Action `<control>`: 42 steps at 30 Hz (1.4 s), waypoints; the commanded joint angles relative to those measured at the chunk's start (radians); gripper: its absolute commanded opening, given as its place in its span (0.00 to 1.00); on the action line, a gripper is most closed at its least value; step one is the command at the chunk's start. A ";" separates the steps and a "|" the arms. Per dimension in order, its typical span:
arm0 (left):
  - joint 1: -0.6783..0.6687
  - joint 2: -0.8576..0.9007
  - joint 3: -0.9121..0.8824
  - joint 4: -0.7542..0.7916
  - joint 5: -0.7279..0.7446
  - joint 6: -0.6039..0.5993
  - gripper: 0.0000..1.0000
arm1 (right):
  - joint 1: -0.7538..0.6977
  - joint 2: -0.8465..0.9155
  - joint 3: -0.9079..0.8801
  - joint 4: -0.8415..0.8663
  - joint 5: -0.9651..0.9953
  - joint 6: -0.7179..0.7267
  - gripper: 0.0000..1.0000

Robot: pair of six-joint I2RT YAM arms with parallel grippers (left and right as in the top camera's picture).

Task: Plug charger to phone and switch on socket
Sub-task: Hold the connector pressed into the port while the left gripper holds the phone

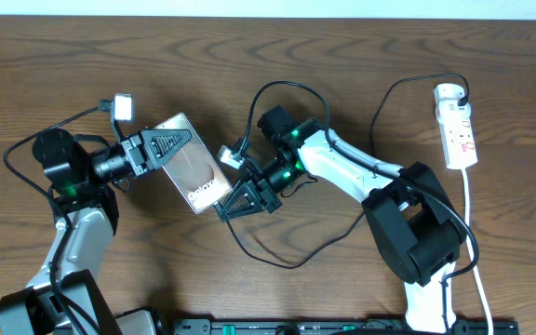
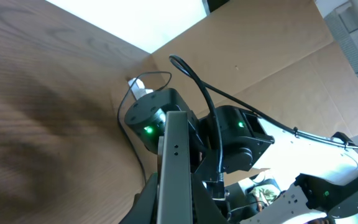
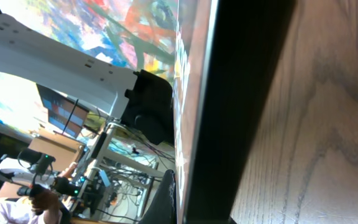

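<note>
Phone, the flat dark brown-grey slab with a glossy face and white lettering (image 1: 198, 172), is held angled in the air, well above the centre-left of the brown wooden tabletop (image 1: 63, 56). My left claw (image 1: 180, 141) is pinching its upper end, one finger across the face.

My right claw (image 1: 226, 207) is right at the opposite, lettered end, pressed together. The long thin black charger cable (image 1: 287, 263) runs out from beneath it and loops over the wood. Its plug tip is hidden, so I cannot say it is between my fingers.

Far right lies the small white power strip with red markings (image 1: 457, 126), well apart from both claws, untouched.

Handling call: the phone looks rigid, slick on that glass, and breakable, so I'd grip it by the side edges, firm, no twisting. The cable looks limp and light, and only the stiff little plug body will steer. I'd hold there, close behind the tip, and push straight in.
</note>
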 commanded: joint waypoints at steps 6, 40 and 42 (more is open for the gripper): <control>-0.016 -0.002 -0.014 -0.018 0.045 0.036 0.07 | 0.000 0.010 0.013 0.071 -0.074 0.076 0.01; -0.016 -0.002 -0.016 -0.019 0.045 0.047 0.07 | -0.020 0.010 0.013 0.078 -0.075 0.079 0.01; -0.016 -0.002 -0.016 -0.018 0.045 0.047 0.07 | -0.020 0.010 0.013 0.078 -0.075 0.079 0.01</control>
